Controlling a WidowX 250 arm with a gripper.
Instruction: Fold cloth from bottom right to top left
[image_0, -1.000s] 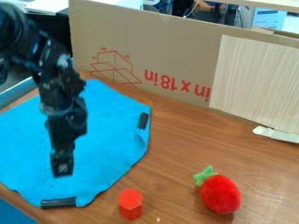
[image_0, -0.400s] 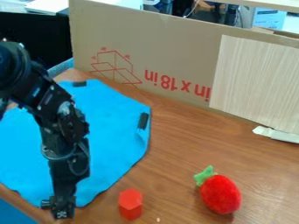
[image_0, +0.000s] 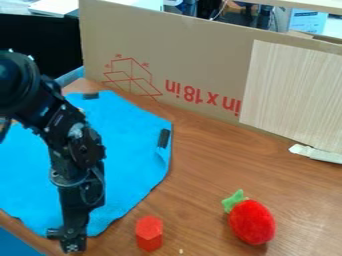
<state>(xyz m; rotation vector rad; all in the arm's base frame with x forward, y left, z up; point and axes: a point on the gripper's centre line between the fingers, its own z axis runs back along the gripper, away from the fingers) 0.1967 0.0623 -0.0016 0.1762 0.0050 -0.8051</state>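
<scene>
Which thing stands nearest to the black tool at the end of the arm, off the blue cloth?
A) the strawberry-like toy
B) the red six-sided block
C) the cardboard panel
B: the red block stands just beside the tool, with the toy farther right.

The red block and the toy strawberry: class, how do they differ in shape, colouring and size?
The block has flat sides and crisp edges, while the strawberry is rounded. The block is red all over, whereas the strawberry has a green leafy top. The block is smaller than the strawberry. Both have red bodies and rest on the wooden table.
</scene>
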